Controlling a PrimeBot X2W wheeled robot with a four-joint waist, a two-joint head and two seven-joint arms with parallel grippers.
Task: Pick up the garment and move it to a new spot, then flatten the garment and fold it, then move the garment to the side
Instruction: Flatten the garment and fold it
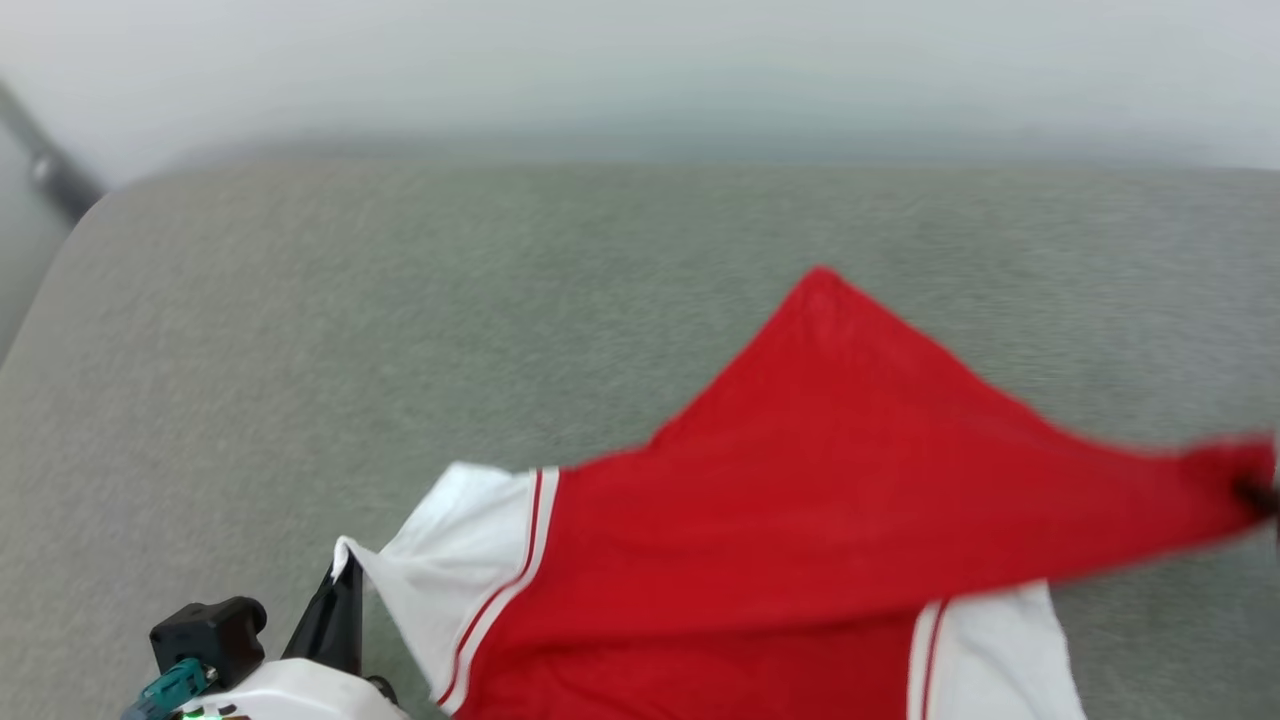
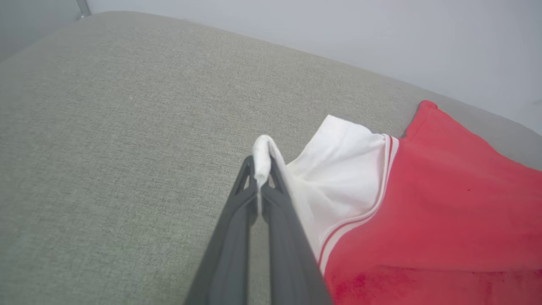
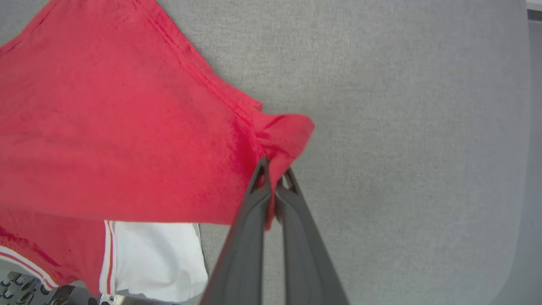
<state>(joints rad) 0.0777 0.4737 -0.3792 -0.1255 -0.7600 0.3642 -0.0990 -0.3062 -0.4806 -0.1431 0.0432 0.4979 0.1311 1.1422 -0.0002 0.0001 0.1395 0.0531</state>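
The shirt (image 1: 800,500) is stretched between the two hands over the near right part of the grey cloth-covered surface (image 1: 300,350). Its red body is spread wide, with one corner pointing toward the far edge. Whether that corner rests on the surface cannot be told from the blurred head view. The left hand (image 2: 259,171) is clenched on the tip of a white sleeve (image 2: 338,169) close to the near edge. The right hand (image 3: 275,171) is clenched on a bunched red hem corner out toward the right edge. A second white sleeve (image 3: 152,258) droops under the taut red cloth.

The step looks like flattening the shirt, with the right hand quickly pulling the red corner out while the left holds the sleeve nearly still. To do it well, both hands should stay level and hold an even pull, then let the far corner land first so the body rolls down smooth. The left hand's pinch takes very little cloth, so a sharp tug could slip it. The drooping sleeve may tuck underneath and would need pulling out.

The wide stretch of surface toward the far left corner offers room. A dark pole (image 1: 45,165) stands beyond that corner and a pale wall (image 2: 381,34) runs behind the far edge, both well apart from the shirt.
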